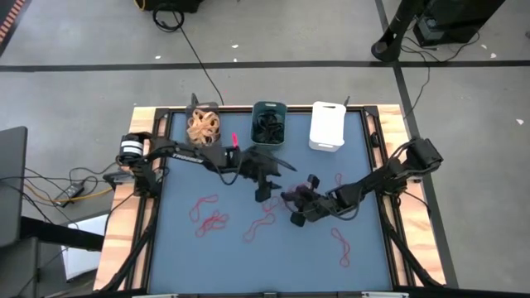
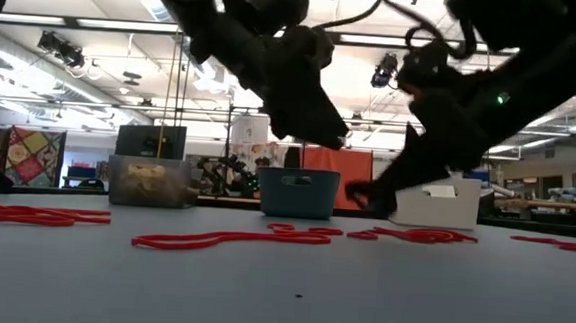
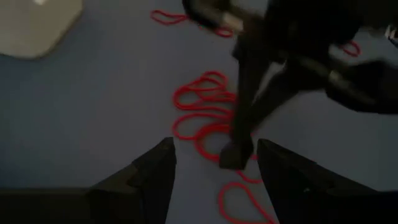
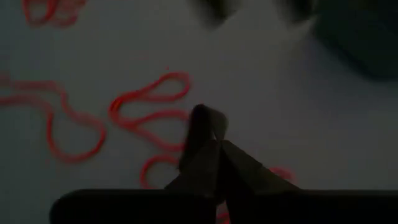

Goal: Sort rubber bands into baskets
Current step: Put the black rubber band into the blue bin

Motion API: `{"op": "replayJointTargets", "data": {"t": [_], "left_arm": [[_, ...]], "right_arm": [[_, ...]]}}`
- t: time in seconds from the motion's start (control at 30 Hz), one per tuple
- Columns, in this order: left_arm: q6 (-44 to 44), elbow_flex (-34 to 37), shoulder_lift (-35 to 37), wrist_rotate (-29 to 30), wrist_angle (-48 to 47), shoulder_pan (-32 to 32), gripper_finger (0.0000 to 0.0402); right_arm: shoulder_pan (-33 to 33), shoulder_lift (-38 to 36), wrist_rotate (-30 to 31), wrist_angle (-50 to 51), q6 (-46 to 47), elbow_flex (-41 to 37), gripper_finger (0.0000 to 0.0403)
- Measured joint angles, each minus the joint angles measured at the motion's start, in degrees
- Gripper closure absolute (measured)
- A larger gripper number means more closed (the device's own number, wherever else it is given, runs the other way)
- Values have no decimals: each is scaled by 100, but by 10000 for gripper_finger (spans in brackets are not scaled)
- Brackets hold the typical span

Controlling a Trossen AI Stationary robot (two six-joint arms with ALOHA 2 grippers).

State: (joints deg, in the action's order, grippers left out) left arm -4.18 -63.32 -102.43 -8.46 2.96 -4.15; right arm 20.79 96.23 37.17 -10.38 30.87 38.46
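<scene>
1. My right gripper (image 4: pixel 208 134) is a little above the blue table (image 1: pixel 364 265), near its middle, fingers pressed together to a point over the red rubber bands (image 4: pixel 149 99). Whether a loop is actually pinched between the tips, I cannot tell.
2. My left gripper (image 3: pixel 214 165) hangs just beside it, toward the baskets, jaws standing wide with nothing between them.
3. From my left wrist I look straight down onto the right arm's fingers: they cross in front of me and hover over a cluster of red loops (image 3: pixel 205 106).
4. So the two grippers crowd the same patch; the right arm's dark body blocks part of that cluster from above.
5. More red bands lie scattered: a tangle on the left half of the table (image 1: pixel 209 217), a few strands under the right arm (image 1: pixel 341 247), one up near the white basket (image 1: pixel 338 177).
6. Along the far edge stand three baskets in a row: the dark grey one (image 1: pixel 217 110) on the left, full of tan rubber bands (image 1: pixel 203 127).
7. The teal-blue basket (image 1: pixel 270 106) in the middle holds black bands (image 1: pixel 268 126).
8. The white basket (image 1: pixel 328 126) sits on the right, and I cannot see anything in it.
9. From table height, the red bands (image 2: pixel 228 240) lie flat in front, both arms looming over them.
10. Cables (image 1: pixel 58 186) trail off the table's left side.
</scene>
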Motion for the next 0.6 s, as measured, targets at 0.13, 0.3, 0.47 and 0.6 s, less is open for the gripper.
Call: {"op": "replayJointTargets", "data": {"t": [0.13, 0.3, 0.47, 0.6], "left_arm": [[26, 113, -17, 273, 173, 129, 175], [413, 141, -16, 405, 191, 283, 175], [526, 141, -15, 403, 305, 350, 175], [515, 141, -15, 408, 376, 353, 185]], "right_arm": [[101, -228, 422, -29, -65, 0, 393], [136, -433, 631, -75, -98, 0, 390], [134, -554, 733, -96, -160, 0, 392], [134, -560, 737, -203, -258, 0, 392]]}}
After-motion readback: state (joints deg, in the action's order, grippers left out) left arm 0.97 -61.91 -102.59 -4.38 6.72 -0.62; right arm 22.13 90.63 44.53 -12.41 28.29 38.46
